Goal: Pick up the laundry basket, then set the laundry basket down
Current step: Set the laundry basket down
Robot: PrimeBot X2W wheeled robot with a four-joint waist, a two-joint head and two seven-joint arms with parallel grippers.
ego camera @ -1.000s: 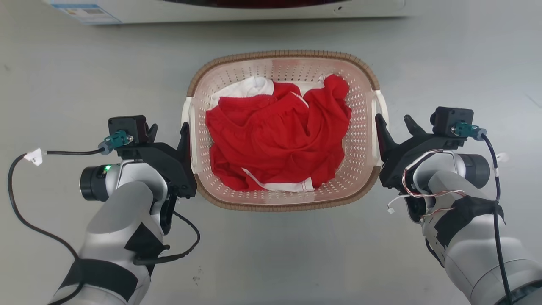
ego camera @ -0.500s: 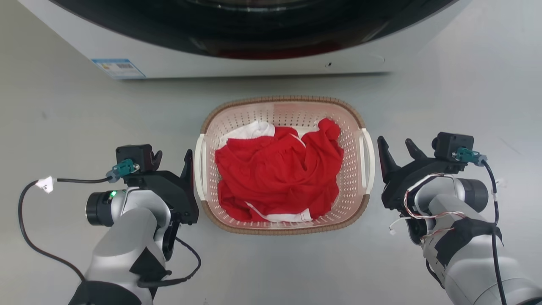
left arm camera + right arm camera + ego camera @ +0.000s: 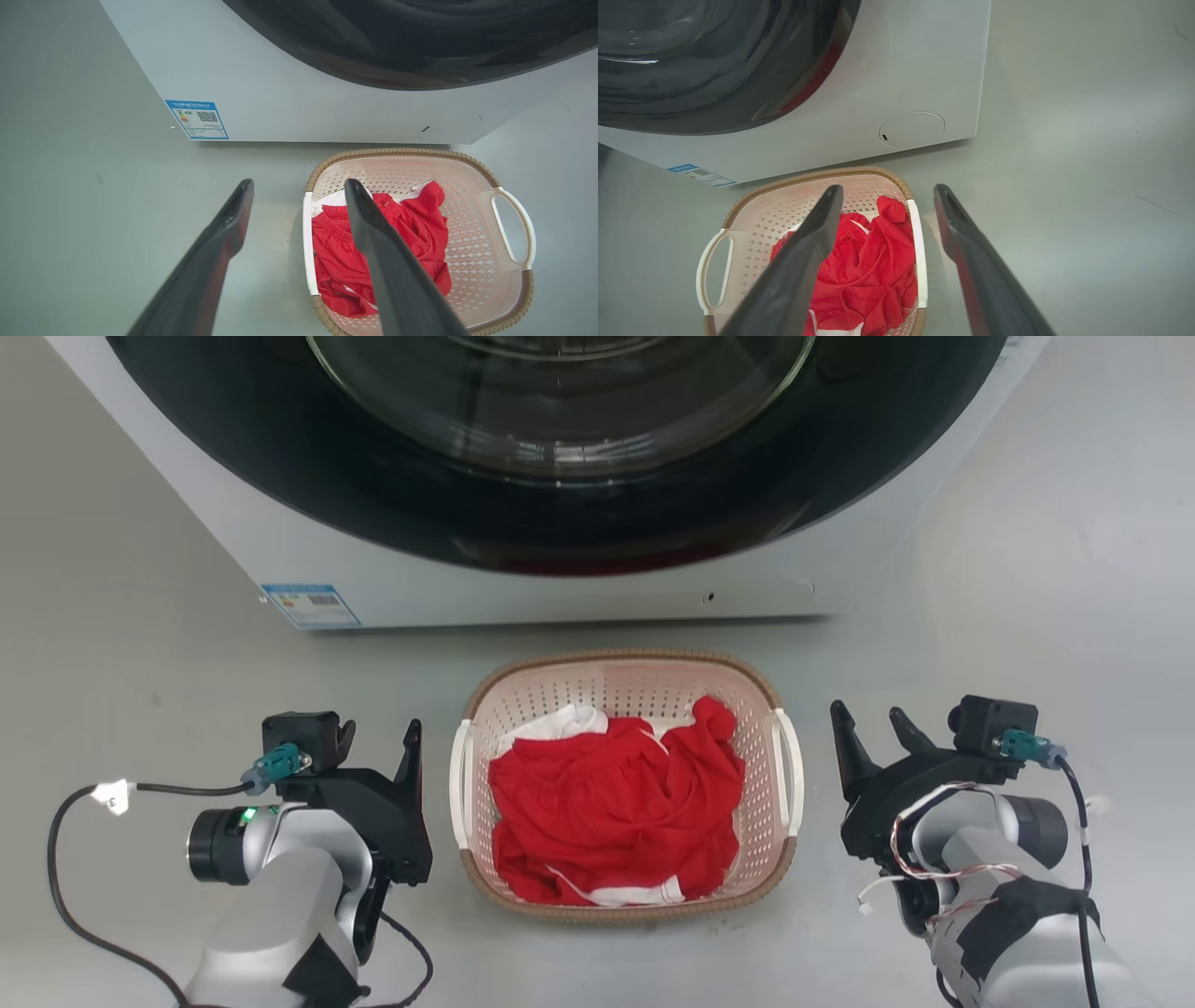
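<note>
The laundry basket (image 3: 621, 658) sits on the floor (image 3: 140, 709) before the washing machine (image 3: 560, 593), holding crumpled red clothes (image 3: 616, 803) and a white garment (image 3: 560, 721). My left end effector (image 3: 380, 733) and right end effector (image 3: 866, 714) flank it near its white handles, fingers spread apart, gripping and touching nothing.

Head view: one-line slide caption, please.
Laundry basket of red clothes sits before the washing machine, open left gripper and right gripper flanking it.
</note>
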